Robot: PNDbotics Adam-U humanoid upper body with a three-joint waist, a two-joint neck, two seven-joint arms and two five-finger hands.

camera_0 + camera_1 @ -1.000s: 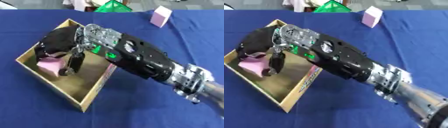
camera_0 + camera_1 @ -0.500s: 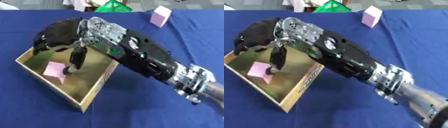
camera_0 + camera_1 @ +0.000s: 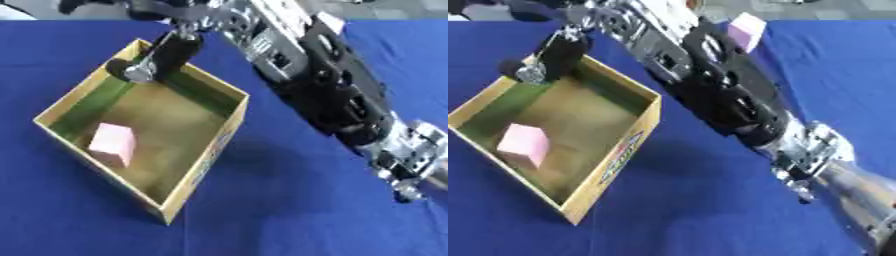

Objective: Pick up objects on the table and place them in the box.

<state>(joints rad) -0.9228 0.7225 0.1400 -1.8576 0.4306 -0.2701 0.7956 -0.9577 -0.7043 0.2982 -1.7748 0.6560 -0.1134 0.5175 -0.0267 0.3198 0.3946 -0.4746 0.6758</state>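
One open cardboard box (image 3: pixel 217 145) sits on the blue table (image 3: pixel 289 220), with one pink block (image 3: pixel 112 144) lying inside near its left wall. Above the far rim hangs the right hand (image 3: pixel 162 55), partly cut off; its fingers hang relaxed, empty. A second pink block (image 3: pixel 747 30), half hidden by the arm, sits far right.

A deep blue cloth covers the table (image 3: pixel 262 200). The open cardboard box (image 3: pixel 210 155) has tan-yellow walls and a brown floor shading green along its far-left wall. A pale pink cube (image 3: pixel 112 143) lies inside. The robot's right hand (image 3: pixel 166 52) is black with silver joints.
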